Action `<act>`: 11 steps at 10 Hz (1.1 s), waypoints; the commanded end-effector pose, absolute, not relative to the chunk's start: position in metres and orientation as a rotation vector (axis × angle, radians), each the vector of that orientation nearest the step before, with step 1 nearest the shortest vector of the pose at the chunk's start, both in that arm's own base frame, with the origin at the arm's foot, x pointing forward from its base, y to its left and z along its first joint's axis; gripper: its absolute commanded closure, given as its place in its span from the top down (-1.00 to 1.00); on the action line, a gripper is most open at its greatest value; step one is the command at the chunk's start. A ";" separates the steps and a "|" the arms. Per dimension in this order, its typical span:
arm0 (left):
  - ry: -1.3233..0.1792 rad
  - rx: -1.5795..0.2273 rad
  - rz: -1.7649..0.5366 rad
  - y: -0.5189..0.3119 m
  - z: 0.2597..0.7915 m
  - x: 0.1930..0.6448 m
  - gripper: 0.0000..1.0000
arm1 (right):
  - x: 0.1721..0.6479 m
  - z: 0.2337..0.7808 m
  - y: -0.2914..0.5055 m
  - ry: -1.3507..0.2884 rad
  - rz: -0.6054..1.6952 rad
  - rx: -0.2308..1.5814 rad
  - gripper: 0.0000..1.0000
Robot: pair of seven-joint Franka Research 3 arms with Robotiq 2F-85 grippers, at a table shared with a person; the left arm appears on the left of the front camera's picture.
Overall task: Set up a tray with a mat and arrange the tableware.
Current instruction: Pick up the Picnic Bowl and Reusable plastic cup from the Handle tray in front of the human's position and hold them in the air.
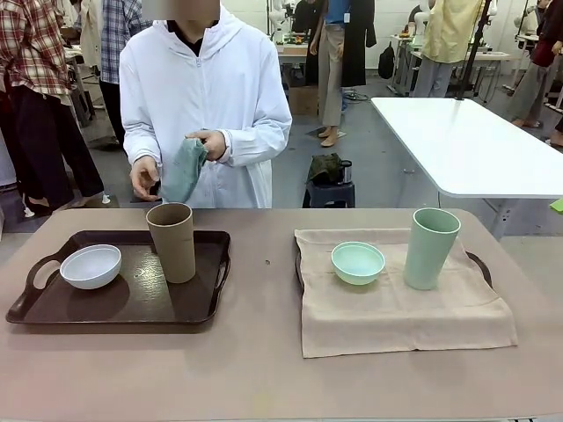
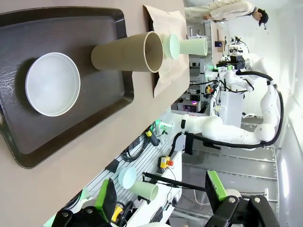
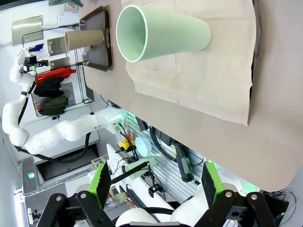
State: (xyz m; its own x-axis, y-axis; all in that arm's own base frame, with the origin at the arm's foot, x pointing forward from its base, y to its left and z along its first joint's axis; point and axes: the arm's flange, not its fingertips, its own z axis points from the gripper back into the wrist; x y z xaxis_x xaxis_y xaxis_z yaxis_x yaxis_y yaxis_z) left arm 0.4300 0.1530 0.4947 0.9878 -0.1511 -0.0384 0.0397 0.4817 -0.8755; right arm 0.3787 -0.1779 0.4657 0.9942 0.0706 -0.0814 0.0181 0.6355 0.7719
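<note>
A dark brown tray (image 1: 114, 303) lies at the table's left and holds a small white bowl (image 1: 91, 265) and a tall tan-brown cup (image 1: 171, 242). To the right, a beige mat (image 1: 396, 312) covers a second tray (image 1: 480, 264). On the mat stand a small mint-green bowl (image 1: 358, 262) and a tall mint-green cup (image 1: 430, 248). My left gripper (image 2: 161, 198) is open and well back from the white bowl (image 2: 52, 83) and the tan cup (image 2: 125, 52). My right gripper (image 3: 155, 184) is open too, short of the table's near edge, facing the mint cup (image 3: 163, 33) on the mat (image 3: 213, 80).
A person in a white coat stands at the far side, holding a grey-green cloth (image 1: 185, 169) in one hand. Bare tabletop (image 1: 264, 290) separates the two trays. A white table (image 1: 466, 141) and a stool (image 1: 330, 189) stand behind, and other people are farther off.
</note>
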 end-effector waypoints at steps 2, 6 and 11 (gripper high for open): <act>0.116 -1.049 -0.094 0.151 0.497 0.428 1.00 | 0.376 0.466 -0.175 0.095 0.031 0.885 1.00; 0.116 -1.049 -0.094 0.151 0.497 0.428 1.00 | 0.376 0.466 -0.175 0.095 0.031 0.885 1.00; 0.054 -0.779 -0.171 0.124 0.508 0.436 1.00 | 0.395 0.504 -0.136 -0.037 0.232 0.772 1.00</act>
